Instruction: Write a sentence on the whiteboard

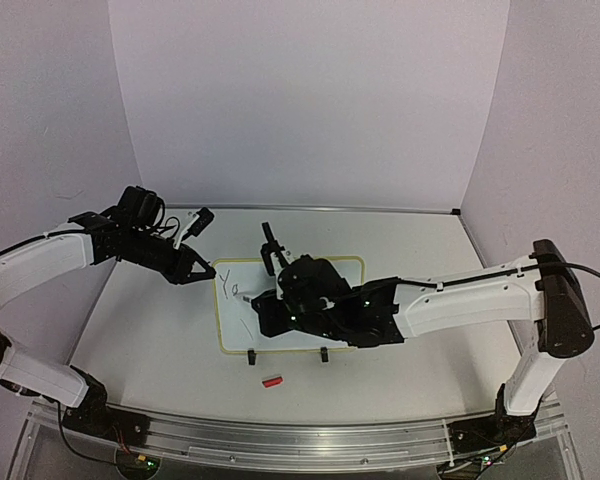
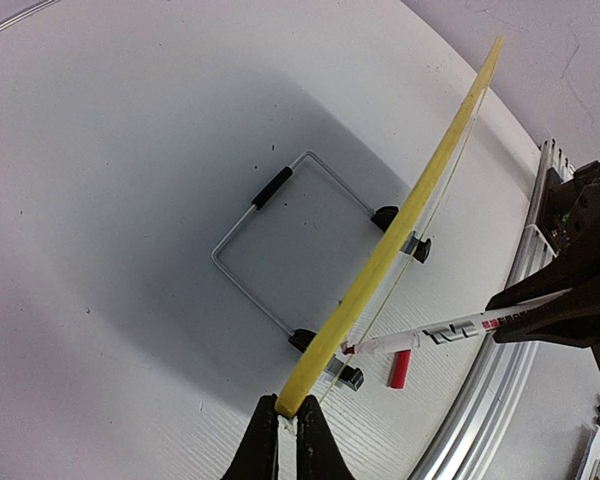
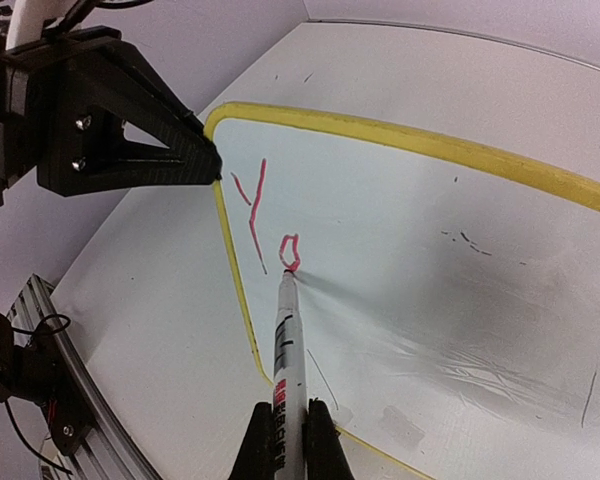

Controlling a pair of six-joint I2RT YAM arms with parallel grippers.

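The whiteboard (image 1: 342, 273) with its yellow frame (image 3: 420, 146) stands tilted on the table, two black clip feet (image 1: 323, 354) on its near edge. Of the sentence, only "Yo" (image 3: 290, 252) shows, in red strokes at the board's upper left corner; it also shows in the top view (image 1: 230, 288). My right gripper (image 3: 285, 425) is shut on a white marker (image 3: 287, 340), its tip touching the board at the foot of the "o". My left gripper (image 2: 285, 415) is shut on the board's yellow corner edge (image 2: 400, 230); it also shows in the top view (image 1: 208, 272).
A red marker cap (image 1: 271, 381) lies on the table in front of the board; it also shows in the left wrist view (image 2: 399, 368). A wire stand (image 2: 242, 222) props the board from behind. The aluminium rail (image 1: 310, 435) runs along the near table edge. Walls enclose the back and sides.
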